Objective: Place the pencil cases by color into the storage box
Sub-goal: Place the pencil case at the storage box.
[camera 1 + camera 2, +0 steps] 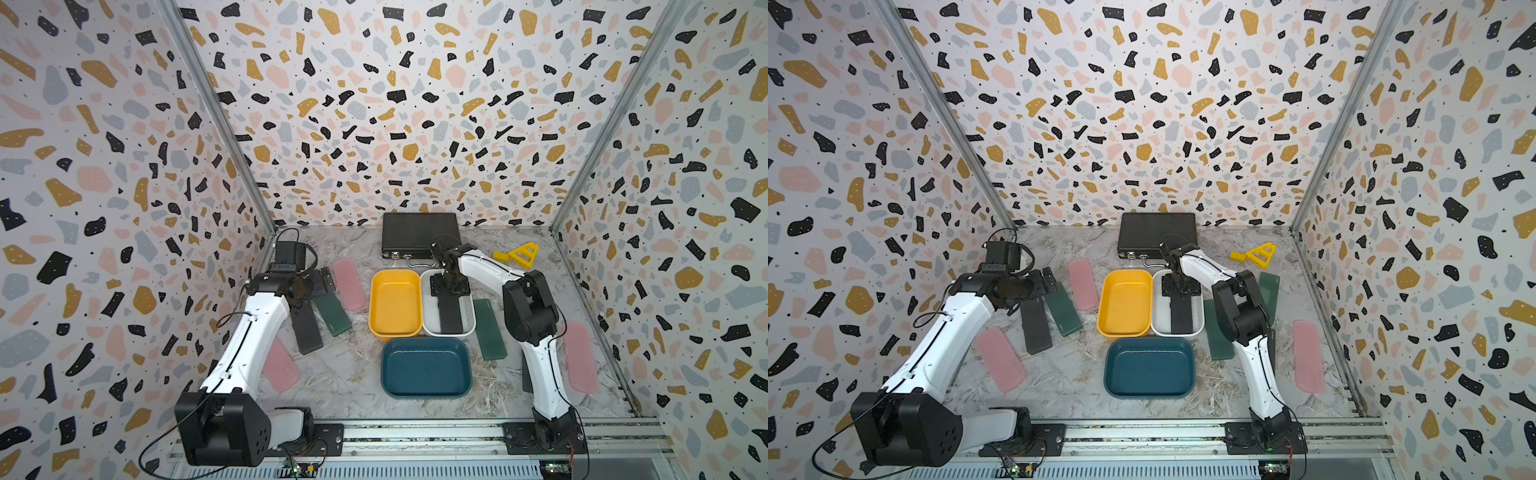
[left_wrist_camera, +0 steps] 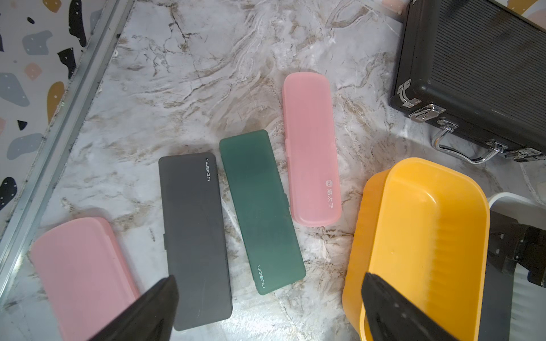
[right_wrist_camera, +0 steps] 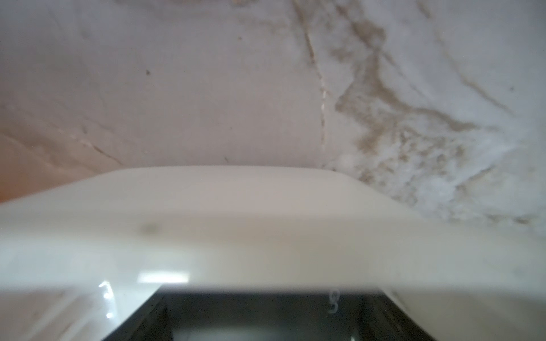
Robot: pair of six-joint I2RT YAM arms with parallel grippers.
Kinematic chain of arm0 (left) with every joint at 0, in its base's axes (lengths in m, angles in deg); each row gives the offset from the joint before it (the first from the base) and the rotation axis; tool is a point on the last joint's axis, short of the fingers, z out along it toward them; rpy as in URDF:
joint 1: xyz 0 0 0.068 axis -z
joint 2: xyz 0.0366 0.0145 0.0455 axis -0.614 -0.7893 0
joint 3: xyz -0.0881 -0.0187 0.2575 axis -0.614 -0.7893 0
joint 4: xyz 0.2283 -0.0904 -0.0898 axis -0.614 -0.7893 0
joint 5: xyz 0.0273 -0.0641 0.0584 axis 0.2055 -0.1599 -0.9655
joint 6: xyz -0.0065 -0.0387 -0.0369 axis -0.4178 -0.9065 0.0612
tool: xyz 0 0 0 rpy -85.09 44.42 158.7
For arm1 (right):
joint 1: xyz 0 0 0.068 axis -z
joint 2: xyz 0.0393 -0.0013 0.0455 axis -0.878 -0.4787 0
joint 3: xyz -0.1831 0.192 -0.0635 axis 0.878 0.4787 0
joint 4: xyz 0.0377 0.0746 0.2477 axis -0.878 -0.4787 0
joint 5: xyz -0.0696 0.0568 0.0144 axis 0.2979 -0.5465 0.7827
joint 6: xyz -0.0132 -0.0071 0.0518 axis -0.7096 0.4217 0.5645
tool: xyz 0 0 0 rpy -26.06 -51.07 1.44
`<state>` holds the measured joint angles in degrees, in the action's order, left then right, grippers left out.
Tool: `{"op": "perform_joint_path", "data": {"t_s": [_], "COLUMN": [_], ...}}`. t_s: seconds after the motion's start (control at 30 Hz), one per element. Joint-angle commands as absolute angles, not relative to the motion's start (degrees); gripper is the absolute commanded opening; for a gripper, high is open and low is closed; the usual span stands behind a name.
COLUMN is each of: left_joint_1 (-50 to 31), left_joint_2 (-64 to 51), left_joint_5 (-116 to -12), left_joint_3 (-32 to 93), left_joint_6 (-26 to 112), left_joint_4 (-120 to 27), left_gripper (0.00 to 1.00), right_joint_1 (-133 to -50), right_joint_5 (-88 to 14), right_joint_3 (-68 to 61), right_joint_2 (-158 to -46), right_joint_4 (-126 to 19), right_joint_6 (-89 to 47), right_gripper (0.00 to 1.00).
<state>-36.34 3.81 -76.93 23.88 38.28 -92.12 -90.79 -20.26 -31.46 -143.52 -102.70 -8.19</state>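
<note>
My left pincer: spread wide, nothing held, hovering over black case and green case on table; pink case beside green one. My right pincer: down in white tub, over far end of second black case lying inside. I cannot tell its opening or whether it grips. Another green case on table just beside tub.

Yellow tub, white tub and blue tub packed rim to rim mid-table; no passage between. Black briefcase just behind, handle toward the white tub. Open marble left of and in front of the blue tub. On the left, black case and left green case leave only a thin wedge. Right arm's elbow crowds the strip by the right-hand green case.
</note>
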Motion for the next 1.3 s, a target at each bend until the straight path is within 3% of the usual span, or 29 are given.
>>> {"op": "perform_joint_path", "data": {"t_s": [0.0,0.4,0.93,1.27], "left_joint_1": [-36.65,-36.69,-36.62,-36.65], "left_joint_2": [4.88,5.85,5.48,-7.60], "left_joint_5": [-77.44,-77.95,-79.36,-76.27], "left_joint_3": [23.32,23.92,25.68,35.73], "left_joint_6": [38.34,38.54,37.81,38.43], "left_joint_4": [-91.89,-93.85,-99.70,-102.96], "left_gripper": [1.00,1.00,1.00,1.00], "right_joint_1": [-90.88,-91.24,-91.81,-91.90], "right_joint_5": [-19.45,-17.65,-18.31,-20.78], "right_joint_3": [-30.10,-28.98,-25.79,-24.05], "right_joint_2": [-142.73,-137.32,-127.61,-122.91], "right_joint_4": [-103.64,-104.29,-103.56,-104.71], "right_joint_6": [-7.82,-7.81,-8.64,-13.22], "right_gripper": [0.88,0.99,1.00,1.00]}}
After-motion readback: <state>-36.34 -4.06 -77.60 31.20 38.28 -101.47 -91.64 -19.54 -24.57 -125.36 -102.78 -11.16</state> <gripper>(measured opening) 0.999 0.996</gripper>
